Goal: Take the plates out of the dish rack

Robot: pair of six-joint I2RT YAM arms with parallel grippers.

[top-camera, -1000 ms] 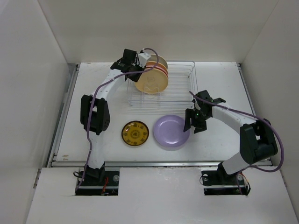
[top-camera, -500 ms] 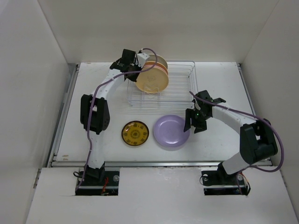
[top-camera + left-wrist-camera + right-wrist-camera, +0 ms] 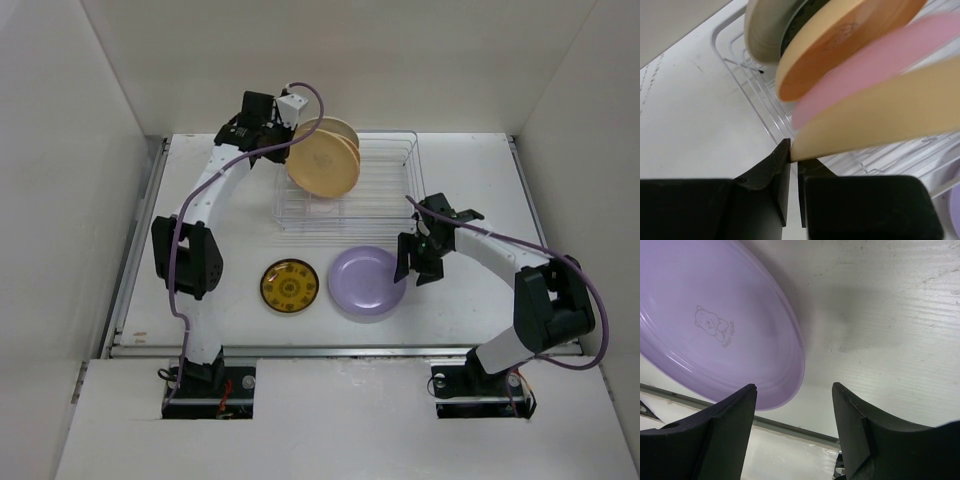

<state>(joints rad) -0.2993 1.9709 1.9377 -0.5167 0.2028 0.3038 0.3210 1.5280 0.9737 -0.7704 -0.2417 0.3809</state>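
The dish rack (image 3: 388,190) stands at the back of the table. My left gripper (image 3: 287,143) is shut on the left rim of a tan-yellow plate (image 3: 322,167), which hangs tilted over the rack's left end. In the left wrist view the jaws (image 3: 794,155) pinch that plate's edge (image 3: 880,115); behind it stand a pink plate (image 3: 875,65), an orange-tan plate (image 3: 840,35) and a cream plate (image 3: 765,25). A lavender plate (image 3: 367,280) and a small mustard-yellow patterned plate (image 3: 290,285) lie flat on the table. My right gripper (image 3: 418,258) stands open just right of the lavender plate (image 3: 715,315), holding nothing.
White walls close in the table on the left, back and right. A metal rail (image 3: 330,350) runs along the near edge, also showing between the right fingers (image 3: 790,427). The rack's right half (image 3: 395,160) holds only bare wire prongs.
The left jaws closed on the tan-yellow plate's rim, and the left arm rose and swung back-left, tilting that plate away from the others. The right arm has not moved.
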